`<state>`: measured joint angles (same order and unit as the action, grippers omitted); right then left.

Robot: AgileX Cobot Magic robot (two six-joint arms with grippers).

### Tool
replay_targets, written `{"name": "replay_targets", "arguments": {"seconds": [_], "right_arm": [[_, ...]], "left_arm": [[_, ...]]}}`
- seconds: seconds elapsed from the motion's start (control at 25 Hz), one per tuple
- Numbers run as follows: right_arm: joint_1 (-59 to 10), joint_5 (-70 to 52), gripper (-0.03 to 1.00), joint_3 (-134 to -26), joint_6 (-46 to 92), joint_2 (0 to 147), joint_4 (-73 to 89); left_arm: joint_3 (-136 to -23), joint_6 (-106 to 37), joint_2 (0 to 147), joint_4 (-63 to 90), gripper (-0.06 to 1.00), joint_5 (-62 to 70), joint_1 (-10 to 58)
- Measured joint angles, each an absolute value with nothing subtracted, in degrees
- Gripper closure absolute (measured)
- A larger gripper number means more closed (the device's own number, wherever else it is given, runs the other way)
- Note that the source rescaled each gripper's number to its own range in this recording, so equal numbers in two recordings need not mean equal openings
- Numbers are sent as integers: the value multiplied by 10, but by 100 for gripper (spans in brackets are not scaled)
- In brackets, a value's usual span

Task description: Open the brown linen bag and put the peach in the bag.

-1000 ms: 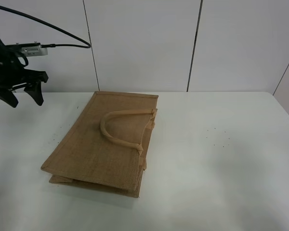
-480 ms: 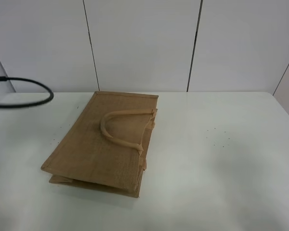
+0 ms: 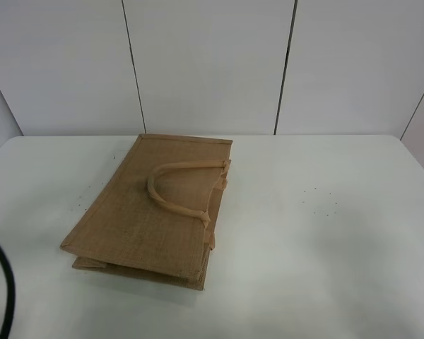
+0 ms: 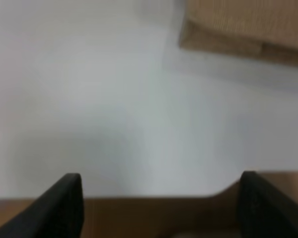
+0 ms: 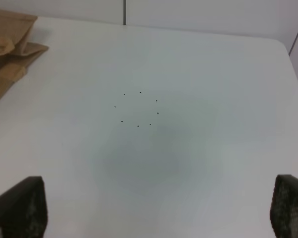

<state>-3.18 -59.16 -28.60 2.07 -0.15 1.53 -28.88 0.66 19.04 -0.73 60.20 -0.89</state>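
Note:
The brown linen bag [image 3: 155, 208] lies flat and folded shut on the white table [image 3: 325, 233], left of centre, with one loop handle [image 3: 173, 187] resting on top. A corner of it shows blurred in the left wrist view [image 4: 243, 25] and an edge in the right wrist view [image 5: 10, 44]. The peach is not in any view. My left gripper [image 4: 159, 198] is open and empty over the table's edge, well away from the bag. My right gripper [image 5: 159, 208] is open and empty above bare table to the right of the bag. Neither gripper shows in the exterior view.
A black cable [image 3: 6, 282] curves in at the lower left of the exterior view. A ring of small dark specks [image 5: 137, 108] marks the table right of the bag. White wall panels [image 3: 212, 63] stand behind the table.
My left arm has left the exterior view from the upper left, down past the left edge. Only its cable shows now at the lower left. The bag has not moved.

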Motion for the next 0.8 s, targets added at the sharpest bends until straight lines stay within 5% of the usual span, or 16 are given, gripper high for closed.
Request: {"name": "replay_targets", "arguments": {"seconds": [0.32,0.8], "right_arm": [[-32,-592,-3,-286,21,-2,15],[-32,-592,-3,-286,21,-2,15]], "left_arm": [[-289,6,15,-7,-6,602,-9],[-289,6,-2,-7,-6,603,-9]]}}
